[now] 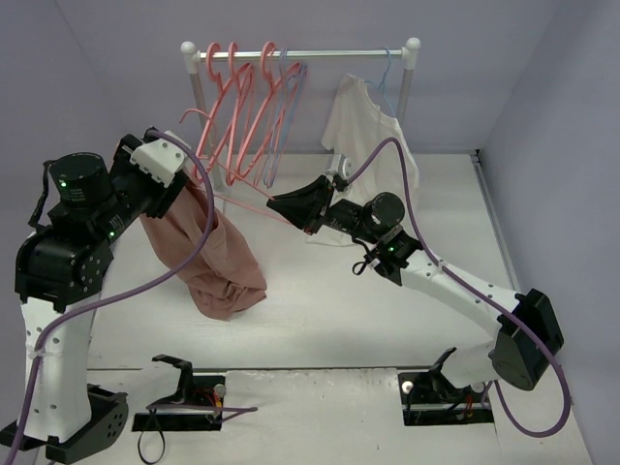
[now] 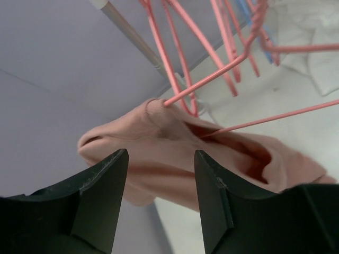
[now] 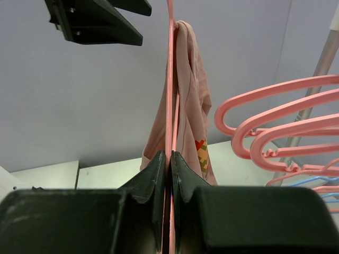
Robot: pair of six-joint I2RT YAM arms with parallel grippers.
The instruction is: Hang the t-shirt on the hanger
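R gripper [image 3: 170, 157] tight on hanger [image 3: 170, 79], t-shirt [image 3: 186, 100] over its far end; L gripper [image 2: 159, 161] part open, empty.

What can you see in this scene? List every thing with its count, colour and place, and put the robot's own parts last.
dusty salmon-pink cloth t-shirt: one, pink, hanging from the held hanger, left of centre.
thin coral-pink clothes hanger: one, coral, its wire inside the t-shirt's neck.
spare coral-pink hangers: at least three, coral, left part of the rail.
lavender hanger: one, lavender, right of the spare ones.
pale blue hanger: one, blue, the rail's right end.
white cloth shirt: one, white, on the blue hanger.
metal rail on white posts: one, silver, far side.
white table: one, beneath everything.
left arm's fingers: two, black, open, near the t-shirt.
right arm's fingers: two, black, shut on the coral hanger.
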